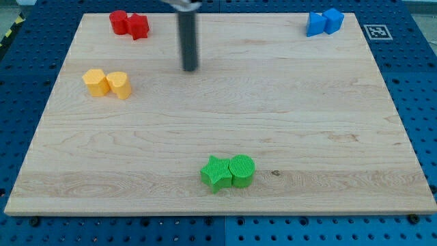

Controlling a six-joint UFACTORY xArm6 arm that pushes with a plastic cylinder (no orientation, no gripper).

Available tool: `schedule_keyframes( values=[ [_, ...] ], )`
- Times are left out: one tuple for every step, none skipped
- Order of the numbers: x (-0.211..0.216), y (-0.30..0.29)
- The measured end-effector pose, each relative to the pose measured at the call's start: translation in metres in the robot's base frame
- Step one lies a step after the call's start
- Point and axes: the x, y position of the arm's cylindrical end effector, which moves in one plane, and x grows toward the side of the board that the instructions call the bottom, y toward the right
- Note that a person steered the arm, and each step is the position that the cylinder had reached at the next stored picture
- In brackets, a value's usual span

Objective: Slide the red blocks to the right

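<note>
Pale wooden board point(287, 123) on a blue pegboard bench; single camera view.

My tip point(190, 69) sits on bare wood in the upper middle of the board, touching nothing. It is a plain dark rod with no jaws, so it holds nothing and presses against no block at this moment.

Task pieces: two red plastic blocks, touching each other, up and to the view's left of my tip, close to the board's top edge. The red round block point(119, 21) is the farther one; the red star-shaped block point(138, 26) lies between it and my tip. Near, but clearly apart from the tip.

Others, relative to the tip:
- yellow hexagonal block point(95, 82) and yellow rounded block point(119, 85), a touching pair, to the view's left and slightly lower.
- green star-shaped block point(216, 173) and green round block point(241, 170), touching, well below, near the bottom edge.
- two blue blocks point(324, 22), touching, far to the view's right at the top corner; shapes unclear.

Step in hand, as I judge it: approach. The reds look unpushed.

Next move calls for getting the tip round to the view's left of the red round block, passing below the pair without clipping it or the yellows, then pushing rightward through both along the top edge. Risk: an off-centre push splits the pair.
</note>
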Motion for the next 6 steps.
schedule_keyframes(
  values=[
    [-0.036, -0.1],
    [-0.078, -0.199],
    [-0.082, -0.201],
    [-0.145, -0.187],
    [-0.151, -0.185],
    [-0.147, -0.164]
  ],
)
